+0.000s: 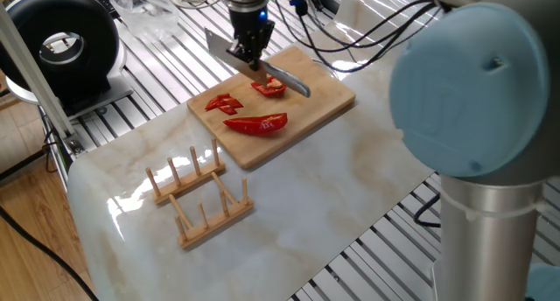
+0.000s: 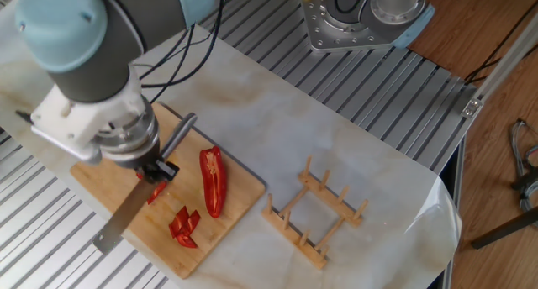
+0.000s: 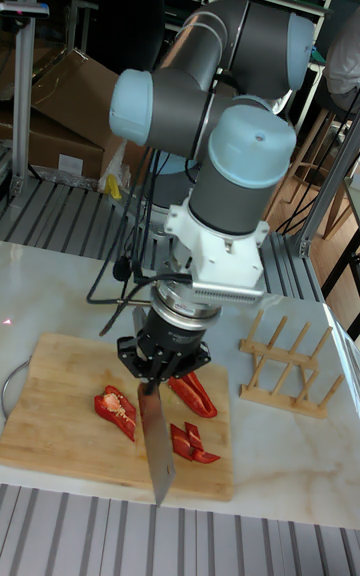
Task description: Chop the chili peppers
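Chili peppers lie on a wooden cutting board [image 1: 325, 101] [image 2: 99, 178] [image 3: 50, 406]. One long red half [image 1: 256, 123] [image 2: 212, 181] [image 3: 196, 392] rests near the board's edge. Small cut pieces [image 1: 225, 102] [image 2: 183, 226] [image 3: 192, 442] lie beside it. Another chunk [image 1: 270, 88] [image 2: 157, 191] [image 3: 117, 408] sits under the knife [image 1: 289, 80] [image 2: 118, 226] [image 3: 157, 444]. My gripper [image 1: 249, 54] [image 2: 156, 168] [image 3: 160, 372] is shut on the knife's handle and holds the blade across that chunk. Whether the blade touches it I cannot tell.
A wooden dish rack [image 1: 198, 196] [image 2: 315, 215] [image 3: 286, 362] stands on the marble tabletop beside the board. A black round device [image 1: 63, 45] sits off the table's corner. Cables [image 1: 350, 47] trail from my wrist over the slatted metal frame.
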`<state>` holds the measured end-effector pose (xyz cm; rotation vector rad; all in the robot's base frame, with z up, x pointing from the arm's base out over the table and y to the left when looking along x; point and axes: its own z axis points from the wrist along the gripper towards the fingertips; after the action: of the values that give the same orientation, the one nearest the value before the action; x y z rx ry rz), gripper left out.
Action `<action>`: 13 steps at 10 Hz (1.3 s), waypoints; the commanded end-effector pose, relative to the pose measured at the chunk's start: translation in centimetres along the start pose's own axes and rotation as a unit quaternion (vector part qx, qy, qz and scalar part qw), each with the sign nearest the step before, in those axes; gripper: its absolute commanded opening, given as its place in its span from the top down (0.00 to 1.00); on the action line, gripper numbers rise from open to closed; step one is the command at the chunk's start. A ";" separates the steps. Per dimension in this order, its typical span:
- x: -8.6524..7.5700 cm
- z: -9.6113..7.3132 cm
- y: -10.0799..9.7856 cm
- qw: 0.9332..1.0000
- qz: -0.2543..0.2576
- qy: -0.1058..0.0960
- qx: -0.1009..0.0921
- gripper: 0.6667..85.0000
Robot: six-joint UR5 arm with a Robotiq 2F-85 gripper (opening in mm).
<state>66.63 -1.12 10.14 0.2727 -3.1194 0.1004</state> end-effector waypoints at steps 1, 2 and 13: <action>1.7 0.2 -1.3 0.999 0.038 -0.012 -0.005 0.99; 2.2 0.6 -1.4 0.998 0.067 -0.013 -0.012 0.99; 2.3 1.6 -0.9 0.988 0.154 -0.003 -0.033 0.99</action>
<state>64.24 -3.20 8.70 -0.1591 -3.1346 0.0510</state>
